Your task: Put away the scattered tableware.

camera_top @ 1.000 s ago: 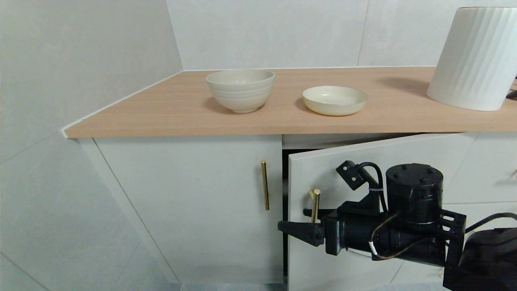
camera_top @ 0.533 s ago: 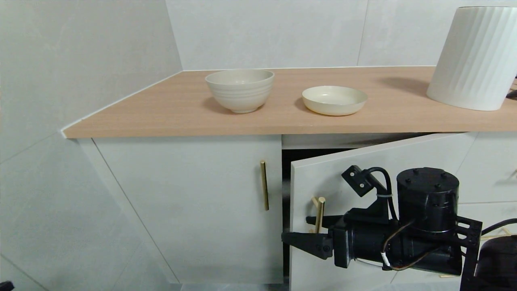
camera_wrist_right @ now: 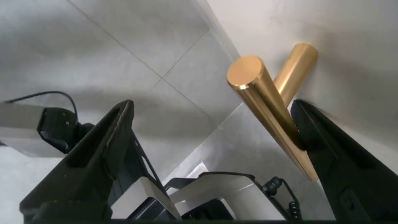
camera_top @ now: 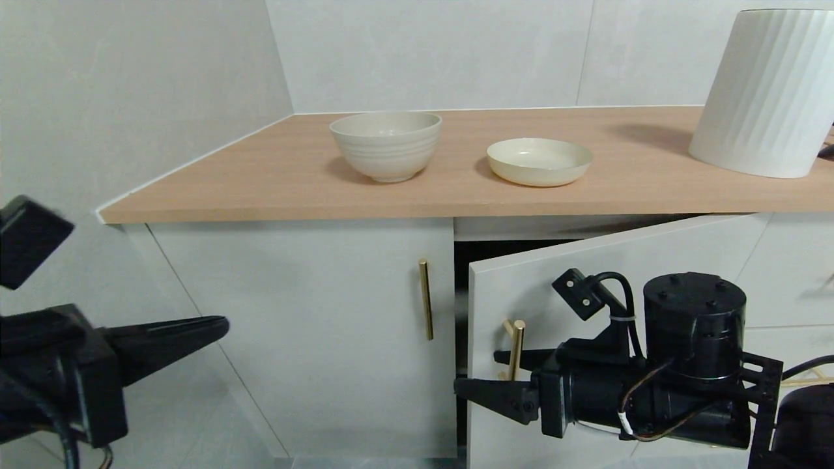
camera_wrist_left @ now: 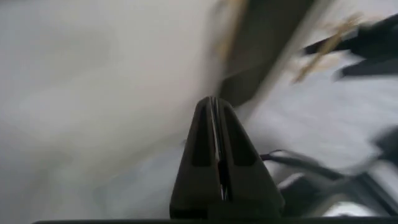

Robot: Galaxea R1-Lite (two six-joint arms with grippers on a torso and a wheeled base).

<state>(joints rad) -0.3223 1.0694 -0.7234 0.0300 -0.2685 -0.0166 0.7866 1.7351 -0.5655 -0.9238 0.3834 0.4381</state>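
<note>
Left tool (camera_top: pixel 220 324): fingers pressed together, hovering at lower left.
Bowl (camera_top: pixel 387 144): sitting upright on the counter (camera_top: pixel 273 185), upper centre, mouth facing up; round, no long axis.
Dish (camera_top: pixel 539 161): lying flat beside it, apart, likewise.
Right tool (camera_top: pixel 475 371): fingers apart, straddling the upright handle (camera_top: pixel 516 345) at lower right; unclamped, risking slipping off.

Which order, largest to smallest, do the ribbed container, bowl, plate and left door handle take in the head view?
1. The ribbed container, though cut off at the edge.
2. The bowl.
3. The plate: about as wide as the bowl, but much shallower.
4. The left door handle: thin, smallest though nearer the camera.
</note>
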